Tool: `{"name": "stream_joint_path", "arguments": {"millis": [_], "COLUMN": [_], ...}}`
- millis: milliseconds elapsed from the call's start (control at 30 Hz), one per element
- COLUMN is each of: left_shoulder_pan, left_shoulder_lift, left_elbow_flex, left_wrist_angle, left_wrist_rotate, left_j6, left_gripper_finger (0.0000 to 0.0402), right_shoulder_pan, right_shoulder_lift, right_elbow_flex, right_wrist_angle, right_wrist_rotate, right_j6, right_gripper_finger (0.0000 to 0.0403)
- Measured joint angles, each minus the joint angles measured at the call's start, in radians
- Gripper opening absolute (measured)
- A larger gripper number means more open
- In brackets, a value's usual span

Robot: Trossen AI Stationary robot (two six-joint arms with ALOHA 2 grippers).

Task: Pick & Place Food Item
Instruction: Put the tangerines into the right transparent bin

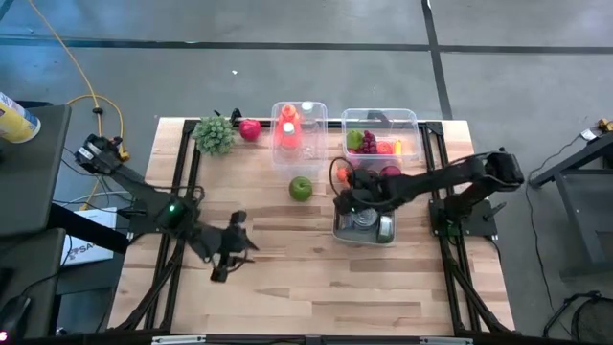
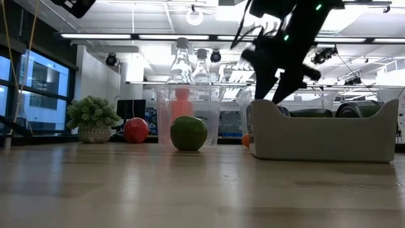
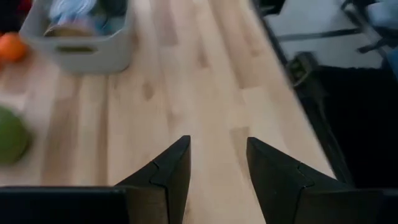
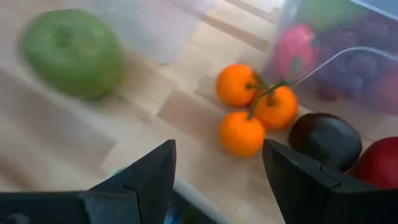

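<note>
**Q:** Where did the food lie from your gripper?

**A:** My right gripper (image 1: 343, 195) hovered over the far rim of the pale grey plastic bin (image 1: 364, 230), its fingers parted with nothing between them. Just ahead of it lay a cluster of three small orange fruits joined by a green stem (image 4: 252, 109), resting on the light wooden worktop (image 1: 287, 259). I judged these the likeliest pick. The cluster had no clear long axis; its stem ran across the top.

**Q:** Which arm was nearer?

**A:** Mine, the right. My left gripper (image 1: 230, 251) was moving well apart over open worktop on the other side, partly open and holding nothing.

**Q:** What crowded the fruit?

**A:** A dark purple round fruit (image 4: 324, 140) and a red one (image 4: 380, 163) sat just beside the cluster. Behind them stood a clear plastic container of mixed fruit (image 1: 381, 134). The grey bin's wall lay beneath my fingers.

**Q:** And open room?

**A:** Towards the round green apple (image 1: 301, 188), which stood apart on bare wood. That side seemed the freer approach.
</note>
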Motion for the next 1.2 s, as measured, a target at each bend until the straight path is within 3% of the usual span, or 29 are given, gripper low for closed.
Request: {"name": "stream_joint_path", "arguments": {"millis": [267,500,833,1200], "left_shoulder_pan": [-0.053,-0.052,-0.019,0.006], "left_shoulder_lift": [0.0,0.001,0.001,0.019], "left_elbow_flex": [-0.11,-0.21,-0.4,-0.417], "left_wrist_angle": [0.162,0.3,0.678,0.697], "left_wrist_rotate": [-0.042,-0.043,-0.043,-0.033], "left_j6": [0.046,0.076,0.228,0.225], "left_gripper_finger": [0.0147,0.0147,0.0147,0.0147], "right_shoulder_pan": [-0.09,-0.141,-0.16,-0.165], "right_shoulder_lift": [0.081,0.091,0.115,0.217], "right_elbow_flex": [0.0,0.0,0.0,0.0], "right_wrist_angle": [0.011,0.025,0.071,0.189], "right_wrist_rotate": [-0.017,0.042,0.051,0.15], "right_j6": [-0.012,-0.003,-0.019,-0.005], "right_gripper_finger": [0.0227,0.0227,0.0199,0.0154]}}
